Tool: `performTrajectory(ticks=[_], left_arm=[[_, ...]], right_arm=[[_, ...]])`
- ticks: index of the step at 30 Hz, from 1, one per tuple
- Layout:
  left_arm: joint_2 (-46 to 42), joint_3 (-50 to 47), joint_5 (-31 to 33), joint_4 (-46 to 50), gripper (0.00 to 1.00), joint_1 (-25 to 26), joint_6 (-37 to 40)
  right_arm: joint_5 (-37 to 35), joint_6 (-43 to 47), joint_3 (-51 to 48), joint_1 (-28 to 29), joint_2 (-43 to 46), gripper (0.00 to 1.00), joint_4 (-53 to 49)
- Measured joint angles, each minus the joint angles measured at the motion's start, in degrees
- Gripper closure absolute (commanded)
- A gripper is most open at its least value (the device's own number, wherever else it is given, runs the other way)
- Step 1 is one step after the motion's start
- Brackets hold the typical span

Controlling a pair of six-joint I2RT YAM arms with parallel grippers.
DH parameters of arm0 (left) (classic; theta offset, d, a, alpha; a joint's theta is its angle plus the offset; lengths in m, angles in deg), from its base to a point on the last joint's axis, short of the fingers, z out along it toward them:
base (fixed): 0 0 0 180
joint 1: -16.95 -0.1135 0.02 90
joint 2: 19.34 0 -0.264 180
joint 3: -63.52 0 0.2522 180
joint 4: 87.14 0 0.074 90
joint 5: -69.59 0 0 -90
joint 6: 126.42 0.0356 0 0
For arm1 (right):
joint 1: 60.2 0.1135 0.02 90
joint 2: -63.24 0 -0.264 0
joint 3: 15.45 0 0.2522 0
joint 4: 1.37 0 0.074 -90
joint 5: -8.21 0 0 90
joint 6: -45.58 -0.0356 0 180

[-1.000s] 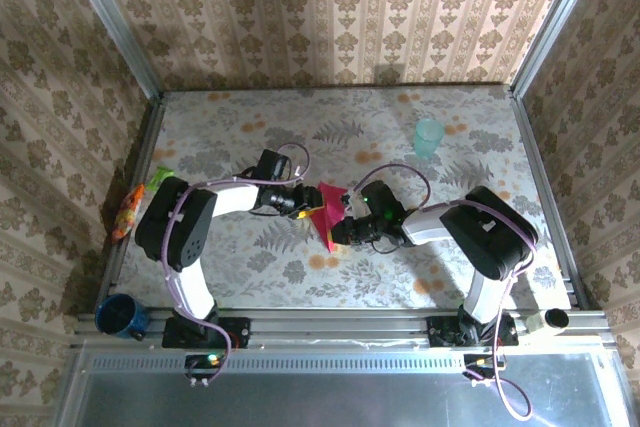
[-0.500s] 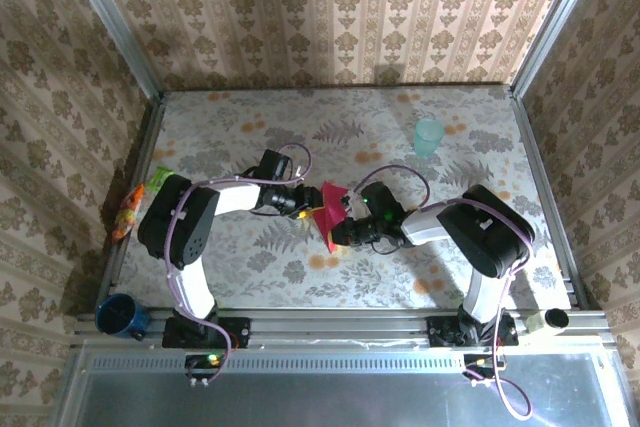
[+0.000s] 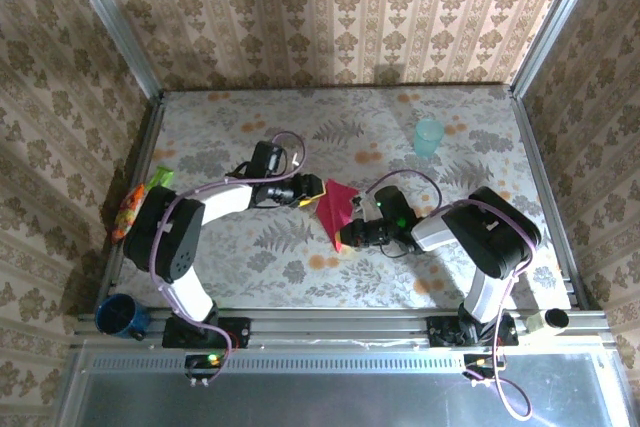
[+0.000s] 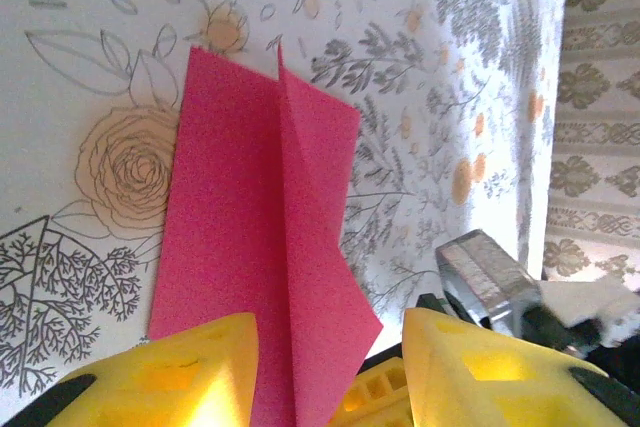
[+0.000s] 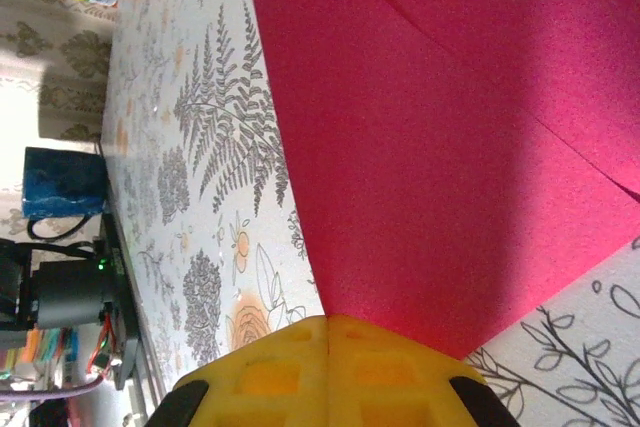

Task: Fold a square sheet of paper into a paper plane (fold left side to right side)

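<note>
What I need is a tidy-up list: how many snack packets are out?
2: a green packet at the left edge of the table, and an orange packet beside it, closer to the near edge. More could hide beneath them.

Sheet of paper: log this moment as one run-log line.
sheet of paper: creased, on table | left claw: open, raised above it | right claw: shut on its corner

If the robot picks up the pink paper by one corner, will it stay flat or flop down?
Probably flop: the pink paper looks thin, and one flap lifts up along its crease. It likely weighs almost nothing, so a nudge could slide it over the flowery tablecloth.
</note>
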Motion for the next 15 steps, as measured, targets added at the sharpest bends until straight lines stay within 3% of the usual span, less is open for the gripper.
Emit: performTrajectory(ticks=[15], left_arm=[[4.6,1.0,-1.4,-0.1,0.59,1.4,-0.2]], right_arm=[[3.8,-1.5,-0.8,-0.8,-0.1,1.0,7.7]])
